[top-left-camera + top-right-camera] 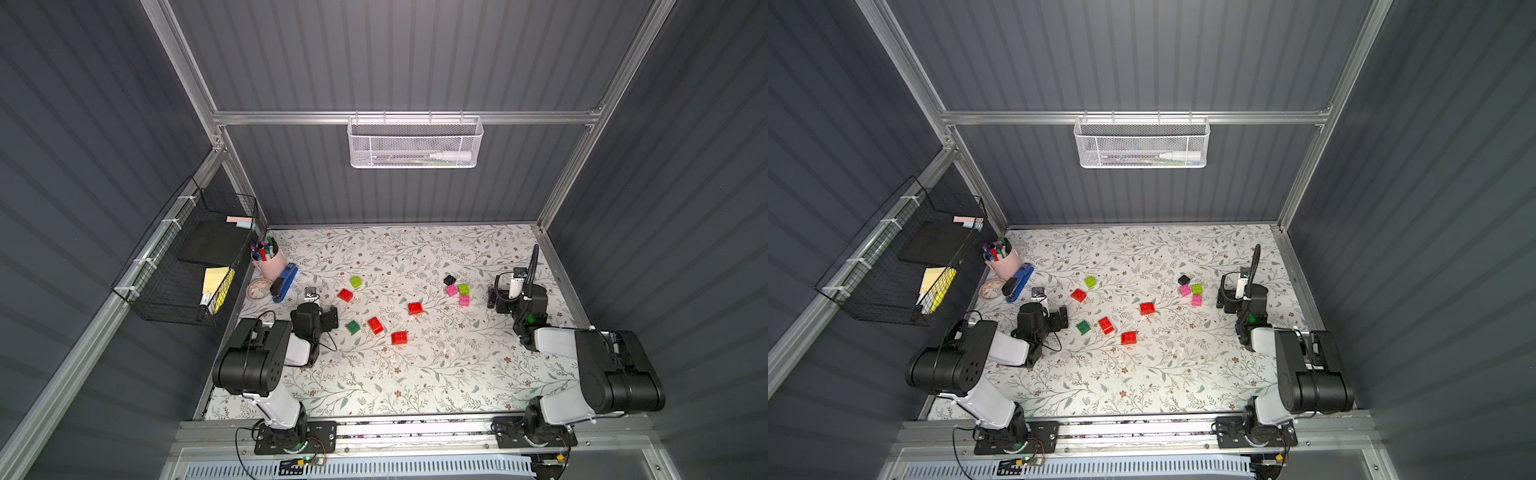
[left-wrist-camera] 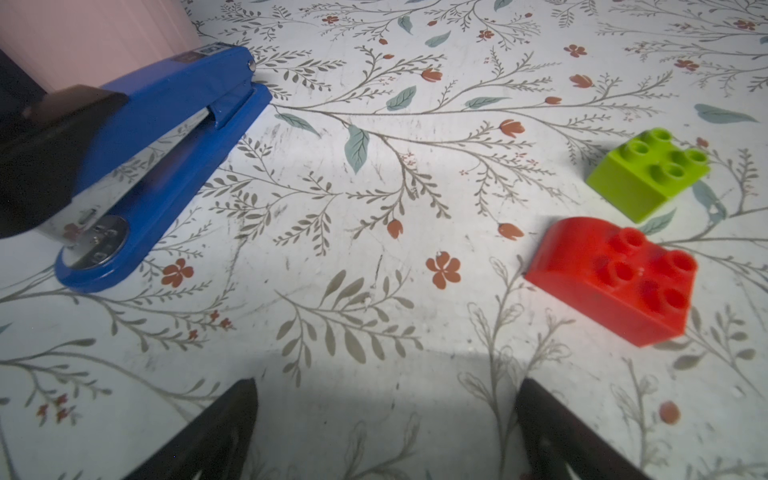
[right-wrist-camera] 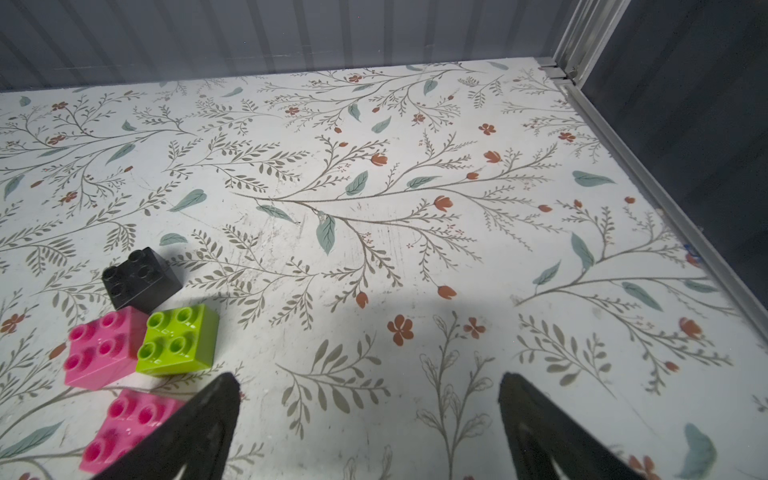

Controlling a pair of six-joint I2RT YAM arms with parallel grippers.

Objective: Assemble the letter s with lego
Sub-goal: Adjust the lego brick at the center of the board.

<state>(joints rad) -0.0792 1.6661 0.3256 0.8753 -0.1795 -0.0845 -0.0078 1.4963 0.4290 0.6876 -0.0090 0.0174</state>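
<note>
1. I see the left gripper (image 2: pixel 386 384) with jaws apart, empty — a red brick (image 2: pixel 615 282) lies near it
2. The right gripper (image 3: pixel 368 378) is also spread wide, empty — pink bricks (image 3: pixel 104 349) just beside
3. The lego (image 1: pixel 414 308) is scattered across the table (image 1: pixel 415 374)

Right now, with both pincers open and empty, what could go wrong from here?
The black brick, lime brick and pink brick near the right pincer sit packed together; gripping one may shove the others.
The blue stapler lies near the left pincer; a sideways swing might strike it.

Bright overhead light, soft shadows, blurred edges
</note>
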